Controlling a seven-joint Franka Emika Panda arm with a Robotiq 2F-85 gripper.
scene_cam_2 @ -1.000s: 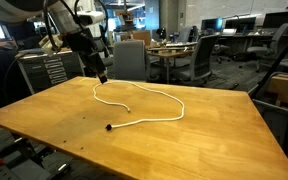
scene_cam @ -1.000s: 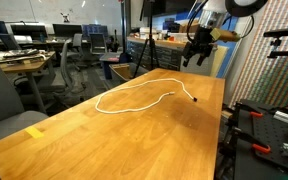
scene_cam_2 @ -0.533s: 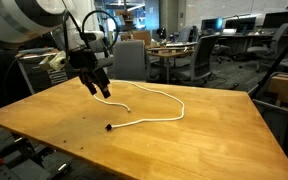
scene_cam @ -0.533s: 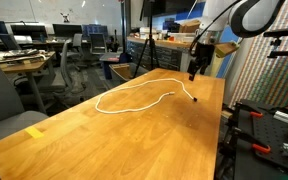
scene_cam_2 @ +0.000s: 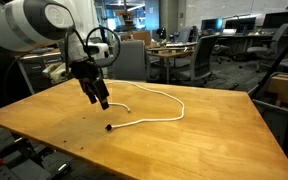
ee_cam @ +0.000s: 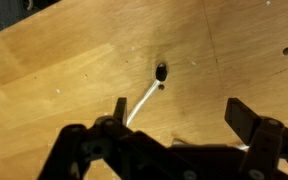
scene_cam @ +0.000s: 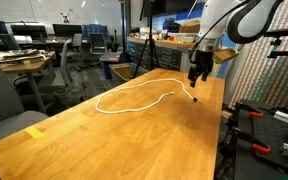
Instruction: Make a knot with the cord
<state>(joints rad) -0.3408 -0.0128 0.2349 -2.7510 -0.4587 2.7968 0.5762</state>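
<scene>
In an exterior view the cord (scene_cam: pixel 98 102) lies in a long, loose loop on the wooden table (scene_cam: pixel 104 140), and the gripper (scene_cam: pixel 196 76) hangs above the loop's far end, near the table edge. In an exterior view the gripper (scene_cam_2: pixel 102 102) points down well above the tabletop – the cord (scene_cam_2: pixel 149 121) curves away beside it. In the wrist view the jaws stand wide apart, gripping nothing; the cord (ee_cam: pixel 144 100) ends in a dark tip (ee_cam: pixel 161 71) ahead of the gripper (ee_cam: pixel 179 115).
</scene>
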